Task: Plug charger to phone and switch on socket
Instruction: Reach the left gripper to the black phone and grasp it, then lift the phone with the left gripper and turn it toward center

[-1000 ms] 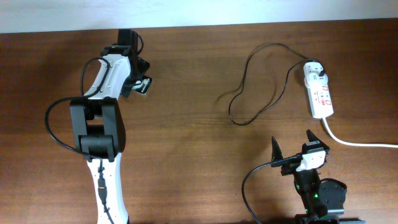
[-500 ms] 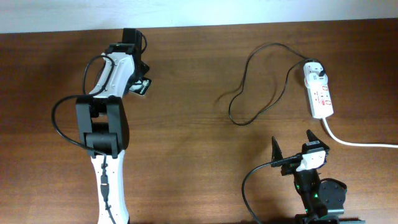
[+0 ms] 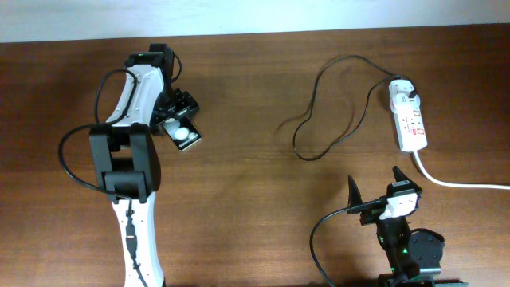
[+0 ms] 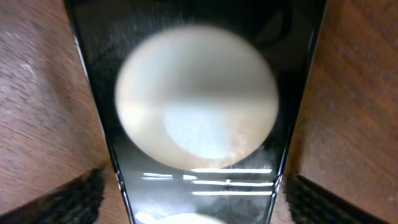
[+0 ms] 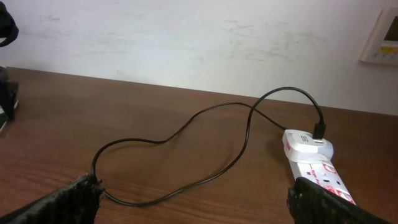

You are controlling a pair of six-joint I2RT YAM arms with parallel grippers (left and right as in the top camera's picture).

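Overhead: left pincer [image 3: 177,119] at far left of worktop [image 3: 255,199], open around phone [image 3: 187,137], screen up with round white reflection. Charger [image 3: 319,119] in loose loops right of centre, white plug head seated in far end of socket [image 3: 409,119] at far right. Right pincer [image 3: 374,177] near edge, fingers apart, holding nothing.

Left wrist: phone [image 4: 199,112] fills view, pads [image 4: 81,199] just clear of both long edges.

Right wrist: pads [image 5: 68,199] wide apart; charger [image 5: 186,130] on worktop ahead, socket [image 5: 311,163] at right.

phone [image 4: 199,205] cut off top and bottom, reflection [image 4: 198,96] blurred, thick white cord [image 3: 462,183] leaving right edge
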